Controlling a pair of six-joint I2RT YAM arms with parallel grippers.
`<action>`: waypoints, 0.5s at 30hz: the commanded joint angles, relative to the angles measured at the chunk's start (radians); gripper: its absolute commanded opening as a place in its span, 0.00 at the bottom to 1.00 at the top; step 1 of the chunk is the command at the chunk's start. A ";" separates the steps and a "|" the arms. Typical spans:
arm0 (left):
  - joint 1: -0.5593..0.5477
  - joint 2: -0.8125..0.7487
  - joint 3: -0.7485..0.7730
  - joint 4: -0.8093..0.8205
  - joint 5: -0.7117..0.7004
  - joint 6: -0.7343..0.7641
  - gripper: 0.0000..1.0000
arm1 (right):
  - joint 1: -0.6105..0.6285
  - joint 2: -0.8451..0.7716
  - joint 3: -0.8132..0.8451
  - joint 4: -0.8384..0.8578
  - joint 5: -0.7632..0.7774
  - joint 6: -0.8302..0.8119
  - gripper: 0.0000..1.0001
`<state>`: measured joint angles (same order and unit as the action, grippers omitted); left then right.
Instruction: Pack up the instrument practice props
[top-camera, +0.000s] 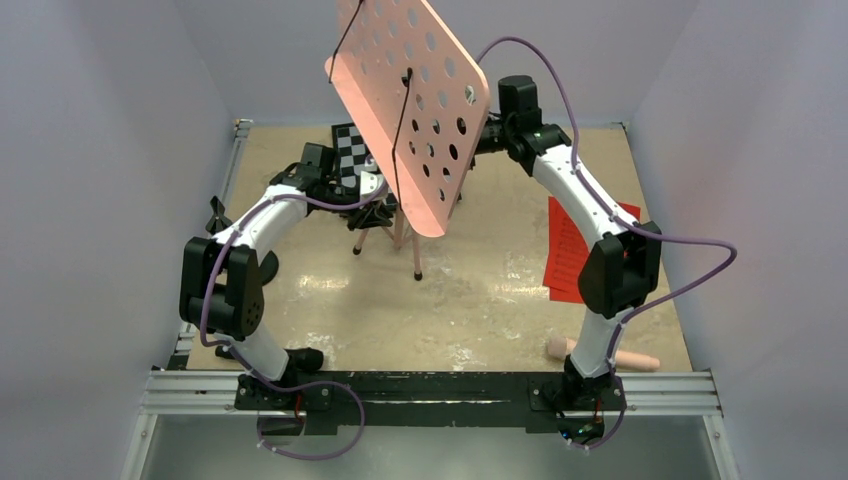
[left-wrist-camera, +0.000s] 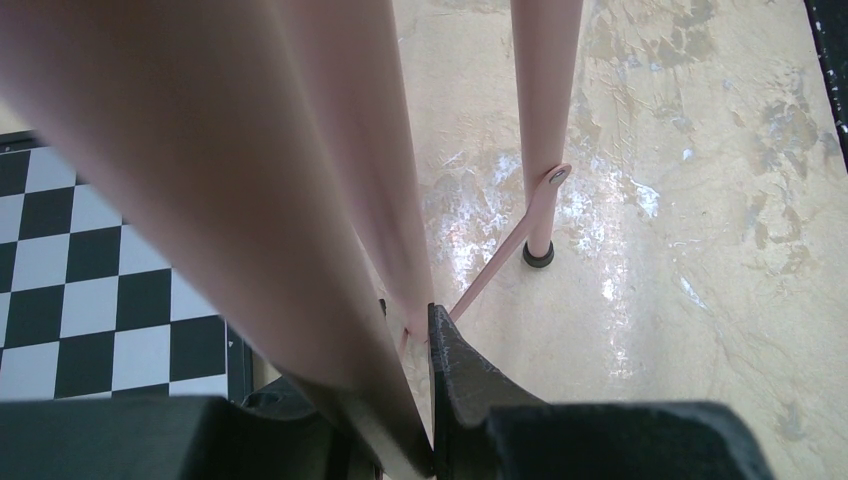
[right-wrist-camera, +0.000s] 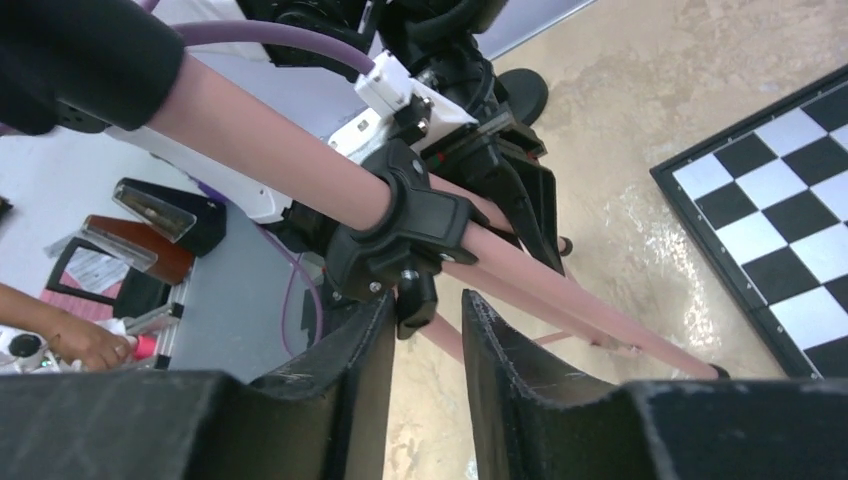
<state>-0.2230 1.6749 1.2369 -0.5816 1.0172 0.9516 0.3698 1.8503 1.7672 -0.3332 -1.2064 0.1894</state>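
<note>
Grip on pink music stand with hole-perforated desk (top-camera: 410, 110)
Left end effector (left-wrist-camera: 410, 340) clenches its pole (left-wrist-camera: 300, 200); only right wrist view shows right end effector (right-wrist-camera: 425, 305) released, straddling black collar knob (right-wrist-camera: 417, 300).

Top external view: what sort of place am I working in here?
Probably a lab robot cell, not a music room: plain walls box in the tabletop, an aluminium rail carries both arm bases, and the pink music stand and chessboard look like staged props.

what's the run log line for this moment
left gripper shut on music stand leg | right gripper open at black collar knob | red sheets, peach tube on table
</note>
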 joint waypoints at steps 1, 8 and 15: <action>-0.003 0.043 -0.057 -0.197 -0.140 -0.045 0.00 | 0.013 -0.025 0.073 -0.083 0.005 -0.149 0.32; -0.003 0.046 -0.053 -0.202 -0.141 -0.053 0.00 | 0.024 -0.110 0.021 -0.105 0.045 -0.345 0.19; -0.003 0.057 -0.033 -0.211 -0.138 -0.066 0.00 | 0.045 -0.216 -0.086 -0.090 0.130 -0.506 0.23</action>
<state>-0.2253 1.6752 1.2388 -0.5846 1.0172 0.9520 0.4057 1.7432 1.7313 -0.4377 -1.0954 -0.1989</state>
